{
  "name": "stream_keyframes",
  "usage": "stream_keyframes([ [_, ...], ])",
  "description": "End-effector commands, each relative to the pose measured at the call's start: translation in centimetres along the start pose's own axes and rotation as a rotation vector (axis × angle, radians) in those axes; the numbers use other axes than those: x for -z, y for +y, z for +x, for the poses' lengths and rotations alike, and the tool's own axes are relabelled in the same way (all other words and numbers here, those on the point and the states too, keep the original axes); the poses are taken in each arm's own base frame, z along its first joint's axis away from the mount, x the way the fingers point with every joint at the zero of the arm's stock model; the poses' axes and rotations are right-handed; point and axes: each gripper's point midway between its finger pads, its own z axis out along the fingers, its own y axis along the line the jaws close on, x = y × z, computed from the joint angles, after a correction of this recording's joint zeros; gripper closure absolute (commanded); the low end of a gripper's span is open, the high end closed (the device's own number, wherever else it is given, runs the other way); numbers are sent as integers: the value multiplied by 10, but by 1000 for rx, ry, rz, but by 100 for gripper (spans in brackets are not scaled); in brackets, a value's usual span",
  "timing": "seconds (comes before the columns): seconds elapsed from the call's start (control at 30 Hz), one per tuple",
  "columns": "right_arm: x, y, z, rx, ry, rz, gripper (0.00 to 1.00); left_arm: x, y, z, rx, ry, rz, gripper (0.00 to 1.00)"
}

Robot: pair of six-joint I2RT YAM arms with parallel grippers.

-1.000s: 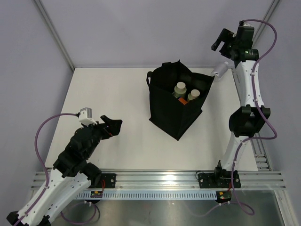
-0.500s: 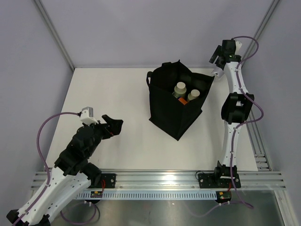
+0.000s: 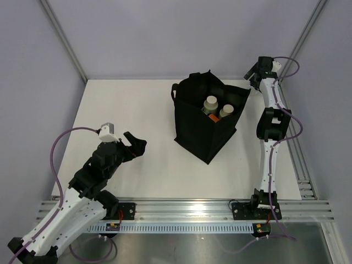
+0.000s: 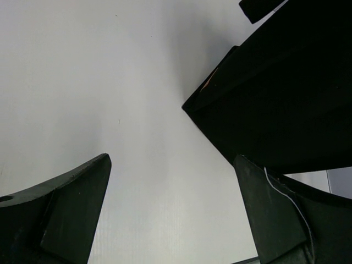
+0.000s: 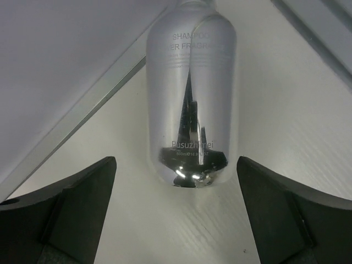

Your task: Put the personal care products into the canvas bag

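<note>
Hovering our right pincer (image 5: 176,160), spread wide, at the shampoo bottle (image 5: 190,82); slick round sides, it might squirt away when we squeeze.

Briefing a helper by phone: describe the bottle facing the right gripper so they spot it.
From the black bag, look to the table's far right corner, where the open right gripper hovers. The bottle lying before it is silvery-clear, printed SHAMPOO, unlike the cream-capped ones inside the bag.
</note>
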Motion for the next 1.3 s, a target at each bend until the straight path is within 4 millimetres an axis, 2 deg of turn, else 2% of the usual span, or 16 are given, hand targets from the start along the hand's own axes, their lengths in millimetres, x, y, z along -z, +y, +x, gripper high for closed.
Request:
stream_keyframes([
  [0.0,-14,-5,-9,-165,22,-49,4,-1,-20,-25,37,-57,31,1],
  [0.17,-25,-6,11,-234,135,-135,9,-13,-28,-24,14,-28,28,1],
  [0.3,-31,-11,28,-282,220,-175,23,-20,-36,-26,-2,-10,29,1],
  [0.43,-30,-15,27,-282,228,-179,30,-22,-39,-25,0,-2,37,1],
  [0.5,-29,-19,33,-277,249,-174,35,-22,-38,-25,0,-4,36,1],
  [0.6,-22,-30,26,-316,267,-175,46,-21,-38,-26,-2,-11,43,1],
  [0.67,-6,-31,8,-260,248,-209,48,-19,-40,-27,-3,-22,57,1],
  [0.77,15,-35,3,-230,288,-259,51,-18,-41,-28,-10,-39,83,1],
  [0.87,33,-57,19,-200,373,-249,53,-17,-44,-31,-21,-58,107,1],
  [0.9,37,-72,45,-206,459,-208,53,-16,-44,-30,-25,-58,111,1],
  [0.97,57,-83,61,-192,544,-213,53,-14,-45,-30,-30,-61,126,1],
  [1.0,70,-93,79,-179,621,-211,55,-11,-46,-31,-29,-67,135,1],
  [1.07,93,-100,76,-136,637,-225,52,-10,-45,-30,-26,-71,149,1],
  [1.1,104,-110,90,-130,691,-206,52,-6,-46,-31,-20,-81,164,1],
  [1.2,136,-127,100,24,764,-208,49,-4,-44,-26,-14,-85,189,1],
  [1.27,145,-147,108,224,801,-229,48,1,-43,-25,-11,-92,202,1],
])
